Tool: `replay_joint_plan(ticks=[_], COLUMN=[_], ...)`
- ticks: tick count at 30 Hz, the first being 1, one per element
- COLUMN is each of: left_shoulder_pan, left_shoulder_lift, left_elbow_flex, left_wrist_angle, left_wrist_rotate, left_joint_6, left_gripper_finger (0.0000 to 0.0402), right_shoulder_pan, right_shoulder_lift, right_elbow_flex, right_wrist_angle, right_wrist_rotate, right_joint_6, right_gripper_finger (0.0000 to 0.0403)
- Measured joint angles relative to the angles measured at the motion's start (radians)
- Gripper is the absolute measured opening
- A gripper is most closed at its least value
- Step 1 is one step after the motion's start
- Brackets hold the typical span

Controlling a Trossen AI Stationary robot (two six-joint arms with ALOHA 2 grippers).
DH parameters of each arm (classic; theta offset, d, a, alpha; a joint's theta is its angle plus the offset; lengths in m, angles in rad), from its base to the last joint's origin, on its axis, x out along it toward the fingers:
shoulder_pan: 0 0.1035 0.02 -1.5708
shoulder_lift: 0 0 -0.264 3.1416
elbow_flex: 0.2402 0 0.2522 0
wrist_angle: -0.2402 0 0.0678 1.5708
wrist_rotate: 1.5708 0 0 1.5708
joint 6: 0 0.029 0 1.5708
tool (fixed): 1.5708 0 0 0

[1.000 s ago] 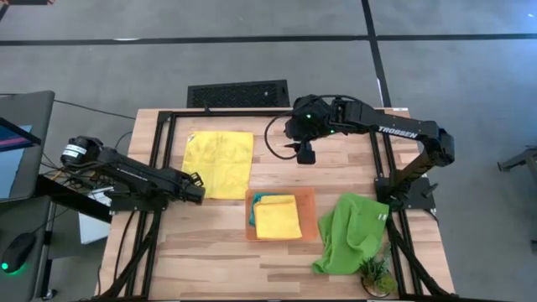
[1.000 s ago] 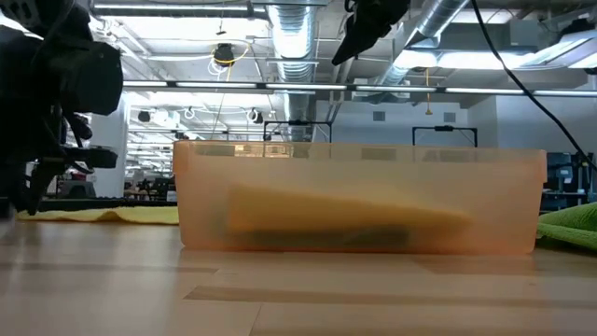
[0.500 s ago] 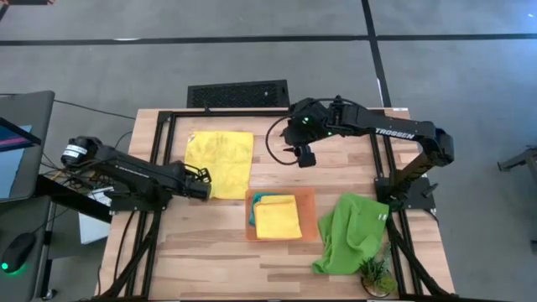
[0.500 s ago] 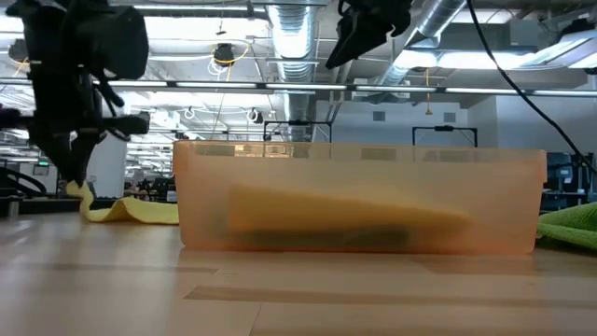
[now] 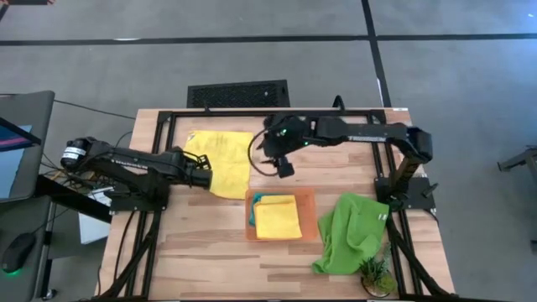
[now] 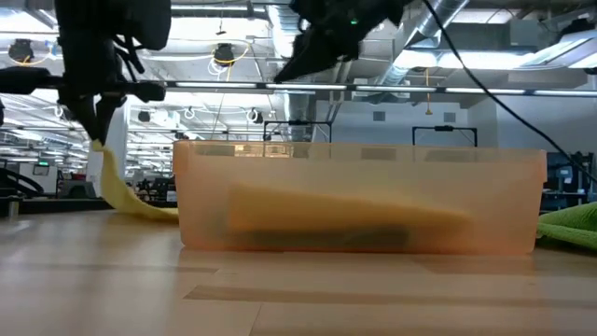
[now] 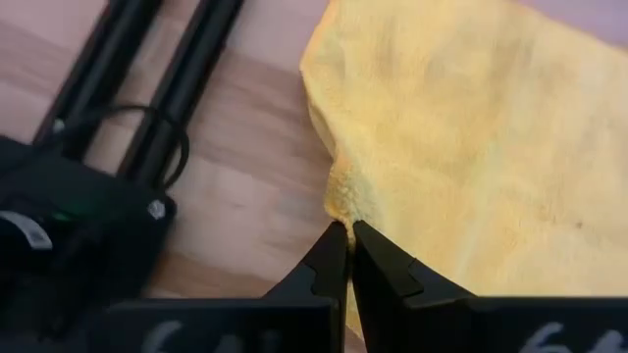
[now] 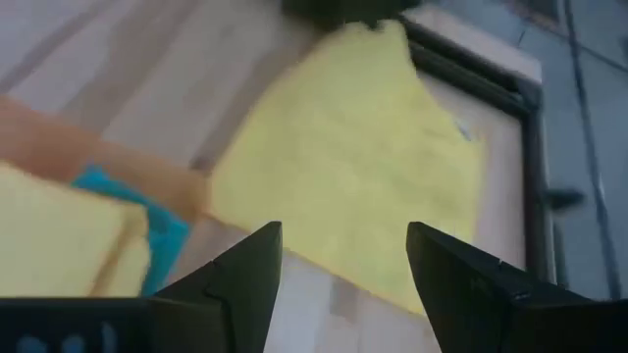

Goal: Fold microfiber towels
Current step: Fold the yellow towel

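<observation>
High view shows us the table (image 5: 201, 252) with the flat yellow towel (image 5: 225, 151) near its far left. The orange tray (image 5: 312, 198) holds a folded yellow towel (image 5: 278, 218) over a teal one (image 5: 258, 200); the green towel (image 5: 352, 231) lies crumpled to its right. Our left gripper (image 7: 345, 235) has just pinched shut on the flat towel's edge and lifted it, starting the fold. Our right gripper (image 8: 343, 284) has swung closer, fingers spread, holding nothing.

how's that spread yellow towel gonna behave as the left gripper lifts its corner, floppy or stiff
Probably floppy: in the low view the yellow towel hangs in a limp curve from the left gripper, shut on its corner. Likely light, since a small pinch raises it. The rest will probably drag along the table rather than lift flat.
</observation>
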Motion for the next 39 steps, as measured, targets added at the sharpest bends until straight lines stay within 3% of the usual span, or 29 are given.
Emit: replay_joint_plan(ticks=[9, 24, 39], left_shoulder_pan=[0.083, 0.145, 0.145], left_shoulder_lift=[-0.012, -0.069, -0.117], left_elbow_flex=[0.021, 0.02, 0.02], left_wrist_angle=[0.005, 0.046, 0.069], left_wrist_rotate=[-0.041, -0.123, -0.15], left_joint_6=[0.055, 0.116, 0.127], left_gripper_finger=[0.0, 0.0, 0.0], right_shoulder_pan=[0.087, 0.162, 0.167], right_shoulder_lift=[0.15, 0.384, 0.545], right_elbow_flex=[0.004, 0.024, 0.117], right_wrist_angle=[0.292, 0.67, 0.677], right_wrist_rotate=[-0.008, -0.005, 0.14], right_joint_6=[0.012, 0.218, 0.358], right_gripper_finger=[0.0244, 0.0244, 0.0244])
